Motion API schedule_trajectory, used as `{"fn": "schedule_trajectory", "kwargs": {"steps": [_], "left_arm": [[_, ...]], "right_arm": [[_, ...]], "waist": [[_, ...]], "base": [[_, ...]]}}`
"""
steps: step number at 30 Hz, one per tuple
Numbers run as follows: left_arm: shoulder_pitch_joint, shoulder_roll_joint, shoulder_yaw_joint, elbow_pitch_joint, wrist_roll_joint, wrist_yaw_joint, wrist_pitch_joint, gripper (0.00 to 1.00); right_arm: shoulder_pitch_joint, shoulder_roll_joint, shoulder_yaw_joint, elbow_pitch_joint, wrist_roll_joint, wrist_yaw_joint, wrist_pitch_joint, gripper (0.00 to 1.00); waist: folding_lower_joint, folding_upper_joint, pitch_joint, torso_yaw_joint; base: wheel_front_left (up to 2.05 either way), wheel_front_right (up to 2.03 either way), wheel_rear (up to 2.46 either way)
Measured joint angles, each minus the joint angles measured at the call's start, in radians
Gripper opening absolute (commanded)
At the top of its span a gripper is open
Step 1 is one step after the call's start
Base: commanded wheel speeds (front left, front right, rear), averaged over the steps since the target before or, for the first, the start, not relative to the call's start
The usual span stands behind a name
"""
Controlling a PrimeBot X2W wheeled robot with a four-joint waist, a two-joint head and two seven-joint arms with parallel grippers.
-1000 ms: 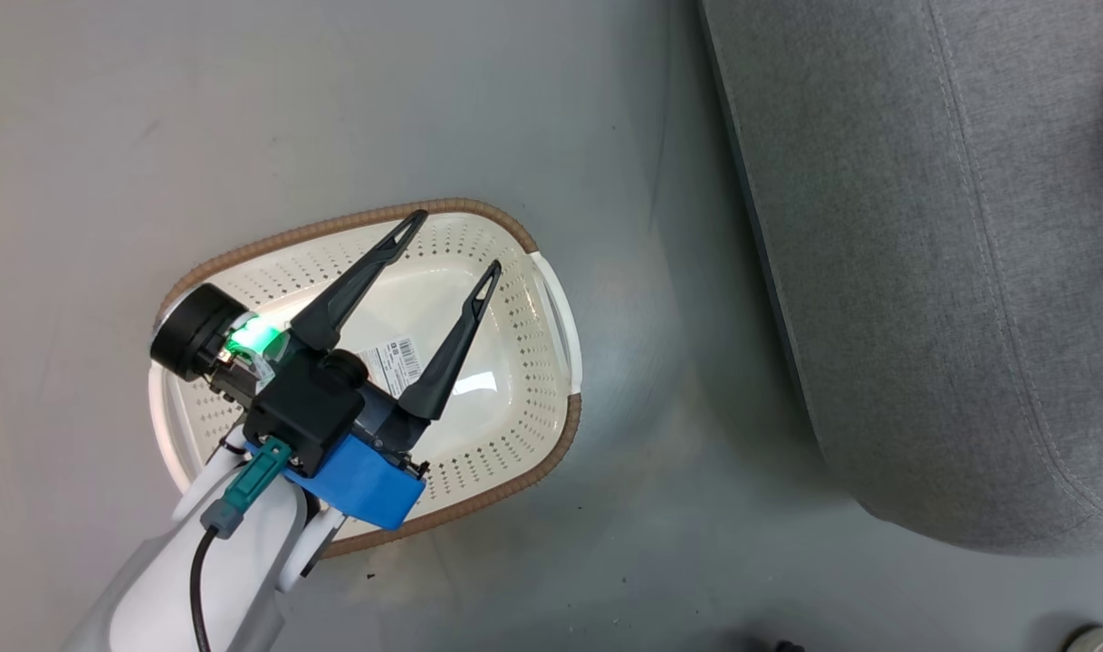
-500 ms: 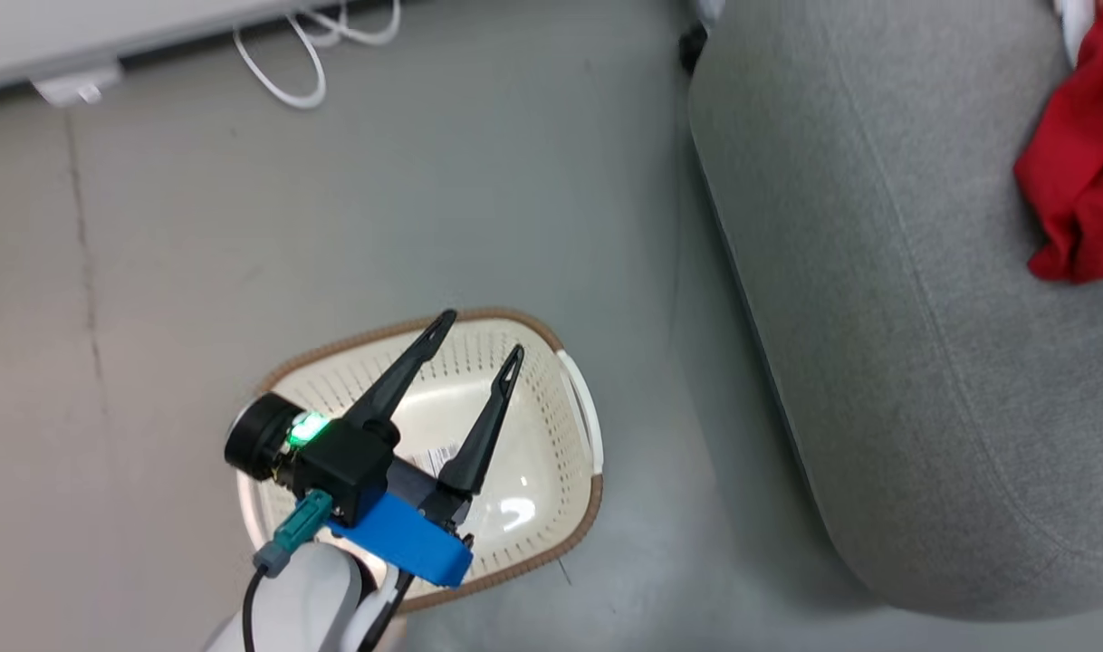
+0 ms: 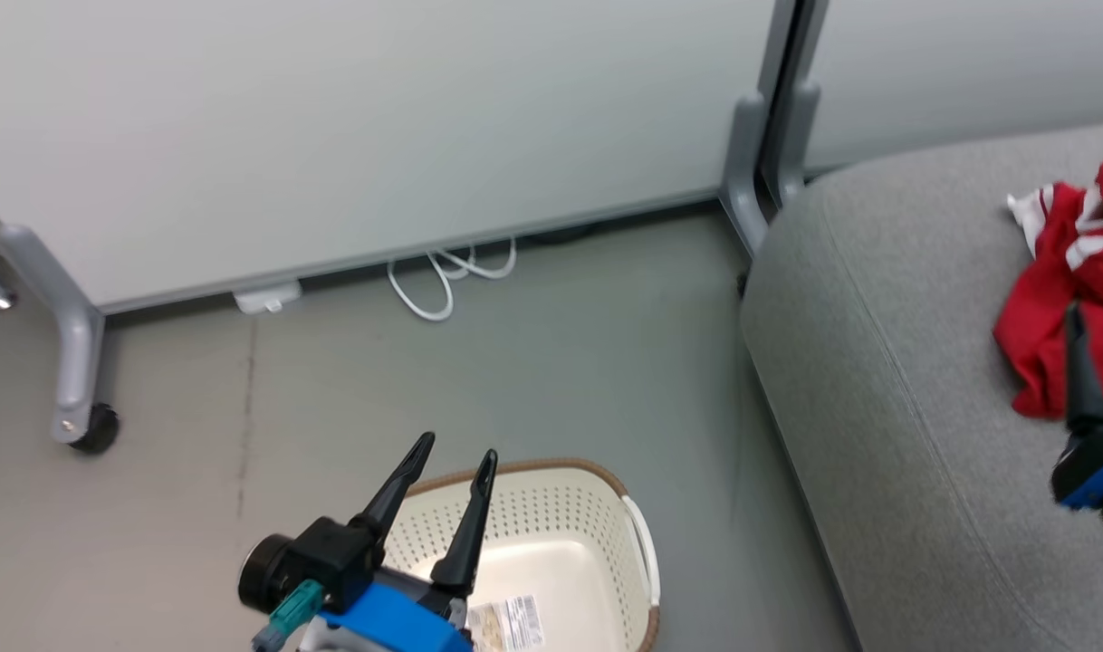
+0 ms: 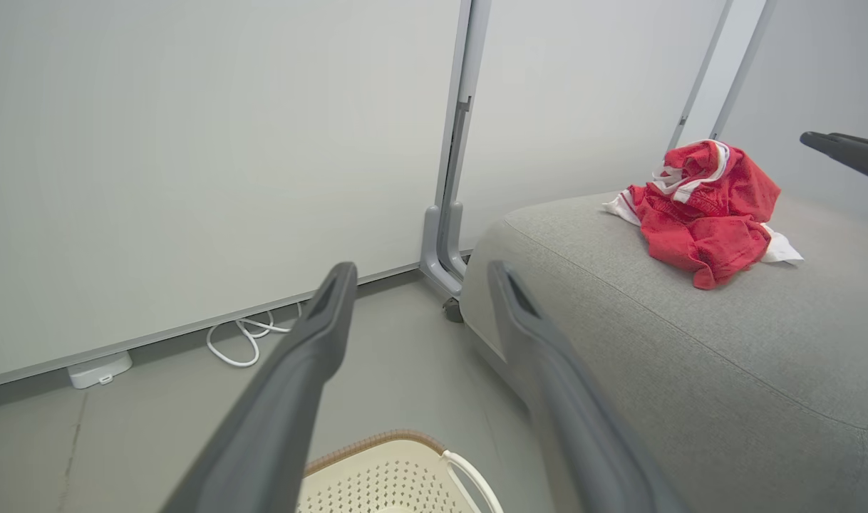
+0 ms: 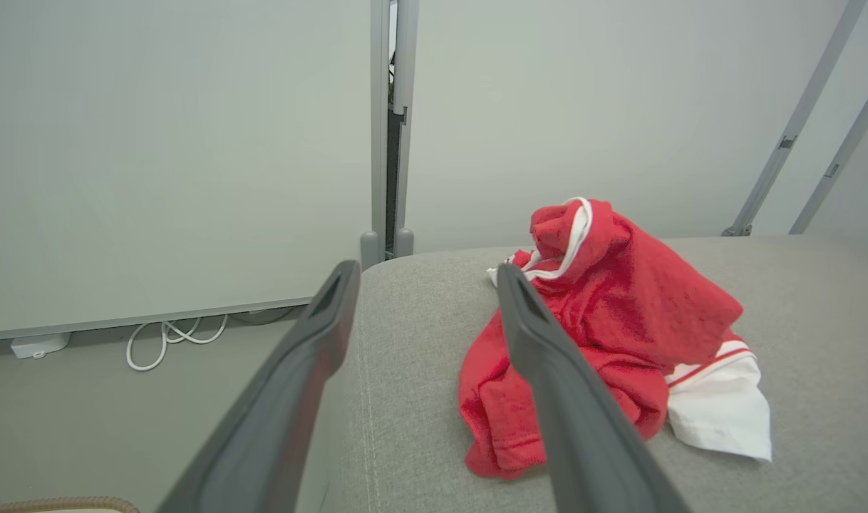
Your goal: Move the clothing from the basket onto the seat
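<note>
The red clothing (image 3: pixel 1054 312) with white trim lies bunched on the grey seat (image 3: pixel 877 380) at the right. The cream basket (image 3: pixel 561 512) stands on the floor beside the seat, with just a barcode label on its base. My left gripper (image 3: pixel 456 450) hangs open above the basket's left side, nothing between its fingers. In the right wrist view my right gripper (image 5: pixel 427 276) is open over the seat, just short of the clothing (image 5: pixel 619 306). One of its fingers (image 3: pixel 1079 371) shows at the head view's right edge. The left wrist view shows the clothing (image 4: pixel 705 214) heaped on the seat (image 4: pixel 690 342).
White partition panels on grey posts (image 3: pixel 755 154) stand behind the floor and the seat. A castor foot (image 3: pixel 85 426) is at the left. A white cable (image 3: pixel 443 281) and a small white box (image 3: pixel 266 297) lie at the wall's base.
The head camera has tilted up, so the basket has slid to the bottom edge and the wall has come into view. Both grippers have stayed open. The right gripper's finger now shows.
</note>
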Motion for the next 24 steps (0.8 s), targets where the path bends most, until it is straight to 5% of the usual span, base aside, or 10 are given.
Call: {"fn": "schedule_trajectory", "kwargs": {"steps": [10, 24], "left_arm": [[0.066, -0.003, 0.103, 0.035, -0.003, -0.003, 0.0, 1.0], [0.085, -0.012, 0.235, 0.106, 0.002, -0.003, 0.0, 1.0]], "right_arm": [[0.273, 0.143, 0.024, -0.325, -0.024, 0.0, 0.061, 1.0], [0.414, 0.26, 0.095, -0.422, -0.061, 0.0, 0.051, 1.0]], "waist": [[0.0001, 0.0, -0.101, 0.105], [0.0004, 0.0, -0.116, 0.196]], "base": [[0.0, 0.0, 0.0], [0.0, 0.0, 0.0]]}}
